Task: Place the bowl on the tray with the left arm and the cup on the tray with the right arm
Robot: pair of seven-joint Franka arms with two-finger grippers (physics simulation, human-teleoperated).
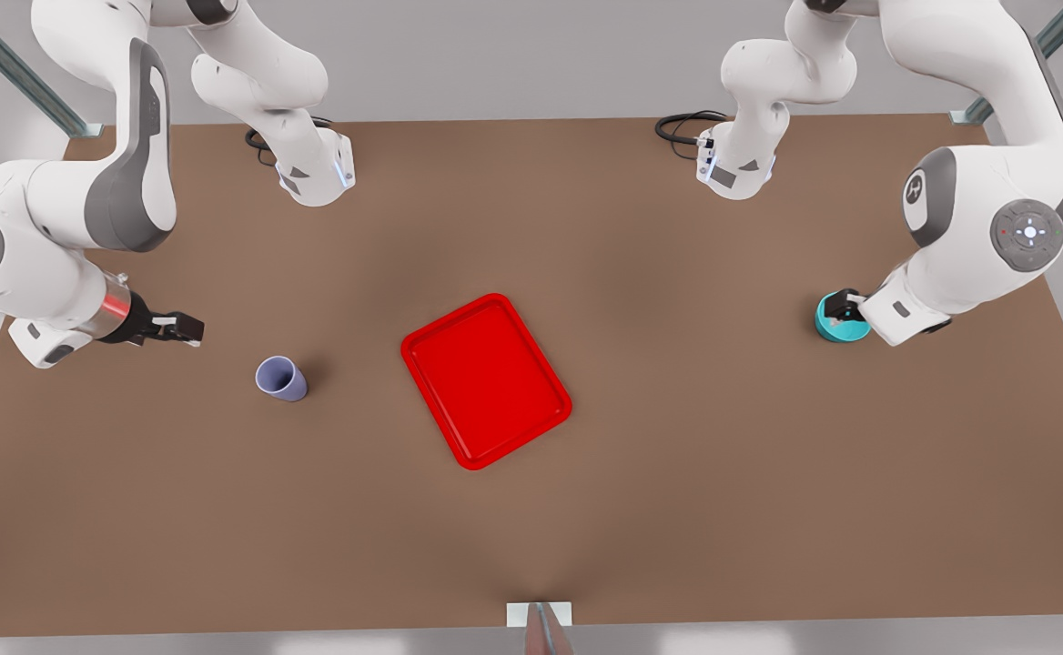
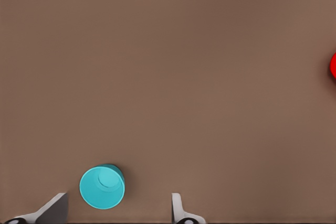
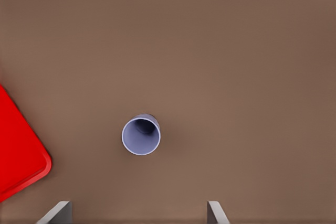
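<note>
Worktop [image 1: 677, 509]: brown, carries all items. Tray [image 1: 486, 379] mid-worktop, bare, so both drops pending; central spot suits reach from either side.

Left claw [image 1: 845, 309] at front view's right, over bowl [image 1: 841, 318], fingers [image 2: 52, 208] spread with bowl [image 2: 102, 186] between them but off-centre, no contact yet. Likely lining up grasp.

Right claw [image 1: 181, 327] at front view's left, spread wide, empty, near cup [image 1: 280, 377] but apart. Cup [image 3: 140, 135] upright, mouth up, near tray's edge [image 3: 21, 156].

The red tray [image 1: 486, 380] lies mid-table [image 1: 677, 509]; the left gripper [image 1: 845, 311] hangs over the teal bowl [image 1: 837, 320], the right gripper [image 1: 178, 328] near the lavender cup [image 1: 280, 377].
</note>
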